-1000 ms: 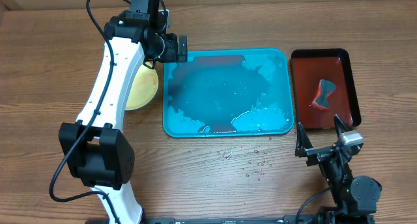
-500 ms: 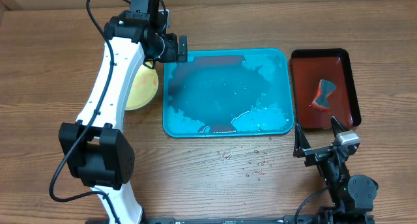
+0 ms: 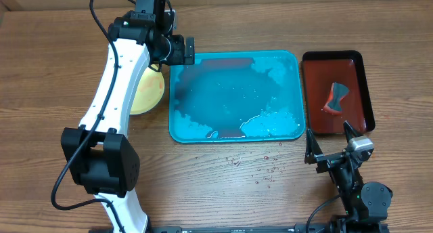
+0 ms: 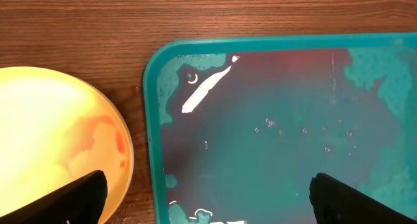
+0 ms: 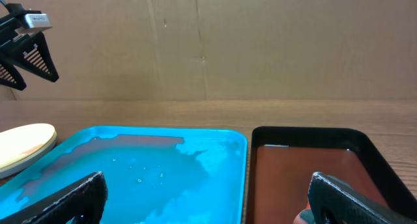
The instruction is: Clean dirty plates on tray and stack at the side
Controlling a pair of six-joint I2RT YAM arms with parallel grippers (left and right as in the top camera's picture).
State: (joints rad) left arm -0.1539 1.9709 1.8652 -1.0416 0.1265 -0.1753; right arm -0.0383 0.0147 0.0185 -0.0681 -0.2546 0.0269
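We observe the left arm (image 3: 116, 91) extended, left gripper (image 3: 187, 51) wide and empty over the tray (image 3: 233, 54) corner beside the plates (image 3: 150, 91); right arm (image 3: 356, 187) folded, right gripper (image 3: 329, 142) likewise.

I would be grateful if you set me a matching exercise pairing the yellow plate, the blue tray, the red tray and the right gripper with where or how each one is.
Things:
1. yellow plate
2. blue tray
3. red tray
4. right gripper

Descriptions:
a. wet, in the middle
b. open and empty, near the front
c. just left of the blue tray
d. black-rimmed, far right

Pairs: 1-c, 2-a, 3-d, 4-b
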